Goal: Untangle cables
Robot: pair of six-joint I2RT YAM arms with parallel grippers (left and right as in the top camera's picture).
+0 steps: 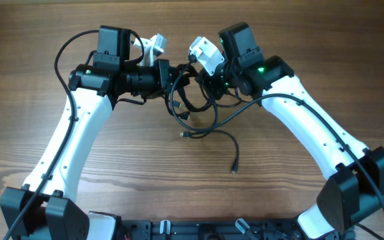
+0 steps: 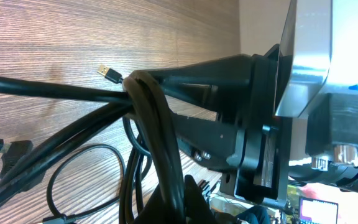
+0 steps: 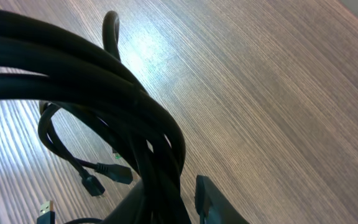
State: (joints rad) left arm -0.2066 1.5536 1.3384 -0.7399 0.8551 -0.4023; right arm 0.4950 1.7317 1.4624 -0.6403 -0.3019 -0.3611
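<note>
The cables [image 1: 193, 112] are a bundle of thin black cords hanging in loops between my two grippers at the table's far middle. My left gripper [image 1: 171, 77] is shut on the cables, which run up between its fingers [image 2: 178, 200]. My right gripper [image 1: 204, 83] is closing on the cables from the other side, with the thick bunch lying between its fingers [image 3: 166, 202]. A silvery-tipped plug [image 1: 183, 135] lies on the wood and also shows in the left wrist view [image 2: 108, 73]. Another loose end [image 1: 233, 169] trails toward the front. Two small black plugs [image 3: 107, 175] dangle below the bundle.
The wooden table spreads around the arms. The robot's base bar [image 1: 199, 230] runs along the front edge. Thicker black wires [image 1: 62, 53] are fixed to each arm.
</note>
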